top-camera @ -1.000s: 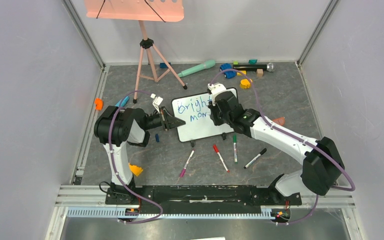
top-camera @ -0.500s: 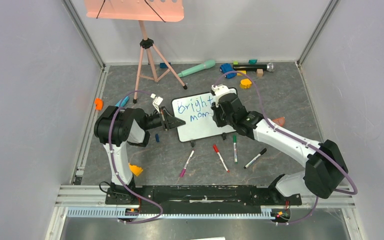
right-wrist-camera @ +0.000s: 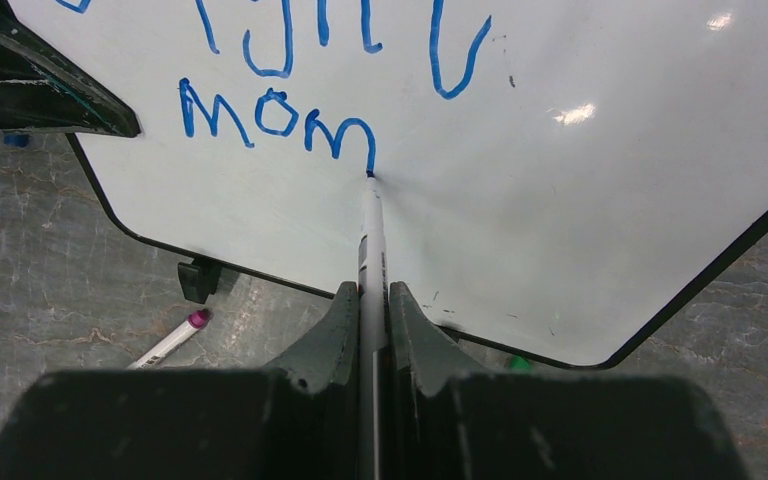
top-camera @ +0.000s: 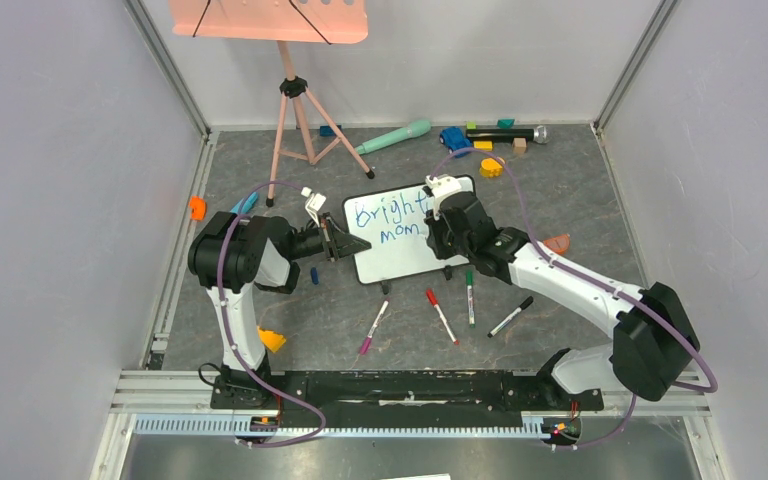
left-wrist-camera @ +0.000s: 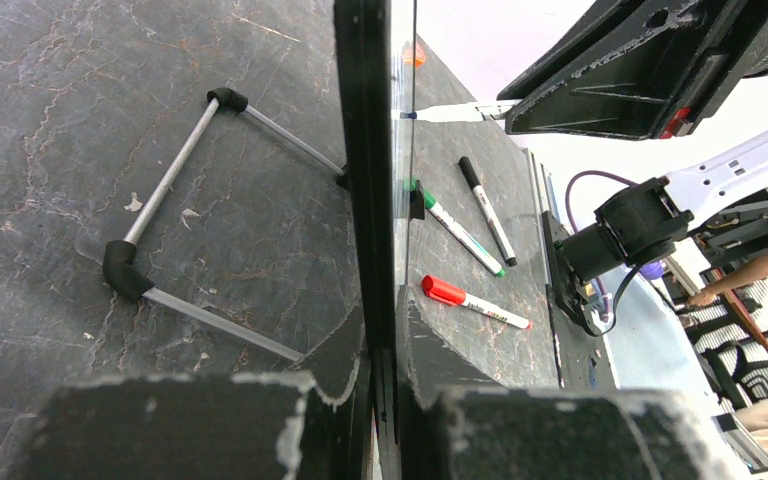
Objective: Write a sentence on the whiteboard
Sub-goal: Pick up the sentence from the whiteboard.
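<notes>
Between the right claw's (right-wrist-camera: 370,300) pressed-together fingers, a slim white marker pen (right-wrist-camera: 372,225) touches the small black-framed white whiteboard (right-wrist-camera: 580,200), right after "mom" in the blue handwritten sentence (right-wrist-camera: 275,115). The left claw (left-wrist-camera: 380,335) pinches the board's left edge, likely steadying it, midway between the surface's near and far edges.

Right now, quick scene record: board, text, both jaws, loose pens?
board: small white black-framed whiteboard
text: blue handwritten words "Bright", "mom"
left jaws: shut on whiteboard's edge
right jaws: shut on white marker, tip touching whiteboard after "mom"
loose pens: purple-capped marker, red-capped marker, green-capped marker, black marker, lying before whiteboard
</notes>
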Robot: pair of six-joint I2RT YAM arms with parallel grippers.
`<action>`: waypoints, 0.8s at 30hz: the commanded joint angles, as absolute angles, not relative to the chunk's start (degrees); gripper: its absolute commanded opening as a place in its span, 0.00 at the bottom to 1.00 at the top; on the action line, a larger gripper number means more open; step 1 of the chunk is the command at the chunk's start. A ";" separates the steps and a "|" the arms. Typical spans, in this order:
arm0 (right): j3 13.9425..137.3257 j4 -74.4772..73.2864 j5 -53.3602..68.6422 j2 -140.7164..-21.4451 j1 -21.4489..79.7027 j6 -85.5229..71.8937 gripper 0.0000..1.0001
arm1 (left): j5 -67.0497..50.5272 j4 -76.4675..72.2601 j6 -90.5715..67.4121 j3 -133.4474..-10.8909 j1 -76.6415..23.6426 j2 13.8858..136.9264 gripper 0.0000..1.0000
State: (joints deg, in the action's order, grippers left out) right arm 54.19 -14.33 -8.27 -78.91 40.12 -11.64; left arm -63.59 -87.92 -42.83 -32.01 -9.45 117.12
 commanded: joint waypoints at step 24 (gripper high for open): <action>61.76 -18.60 -10.03 -78.68 38.89 -9.57 0.00 | -58.54 -89.21 -33.90 -31.17 -9.67 121.31 0.02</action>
